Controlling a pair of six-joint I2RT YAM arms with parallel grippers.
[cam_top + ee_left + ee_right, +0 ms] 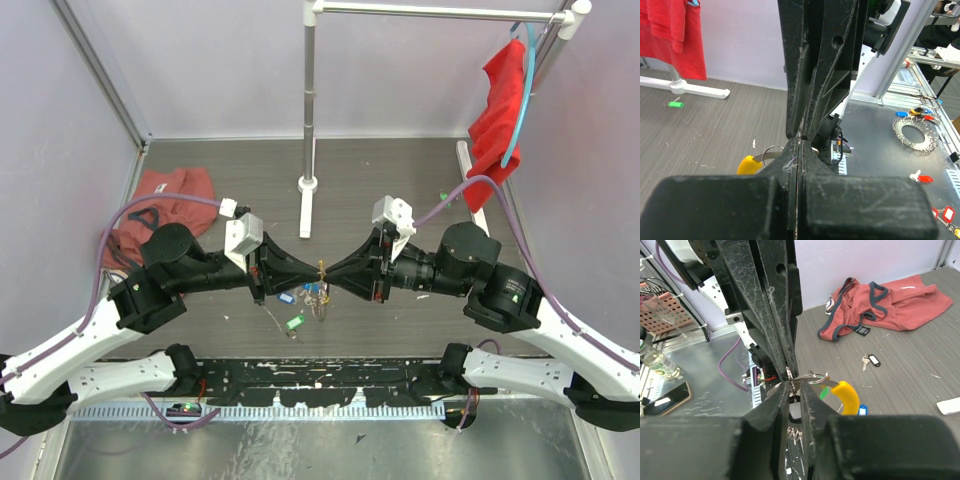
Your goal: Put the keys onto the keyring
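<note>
The keyring (846, 395), a silvery loop with a curved yellow section (746, 165), hangs above the table's middle between both arms (321, 272). My left gripper (797, 142) is shut on its metal band. Facing it tip to tip, my right gripper (796, 385) shows a narrow gap between its fingers. In that gap I see small ring wire and a black-tagged key (796, 410) hanging from the loop. A green tag (824, 392) and a blue tag (863, 410) show by the yellow section. On the table lie a blue-tagged key (287, 297), a green-tagged key (295, 321) and another black-tagged key (870, 360).
A crumpled red cloth (160, 200) lies at the left. The white stand (308, 185) rises behind the grippers, and a red cloth (500, 110) hangs at the right. A green tag (442, 196) lies far right. A coiled ring (912, 134) with loose tagged keys sits on the metal bench.
</note>
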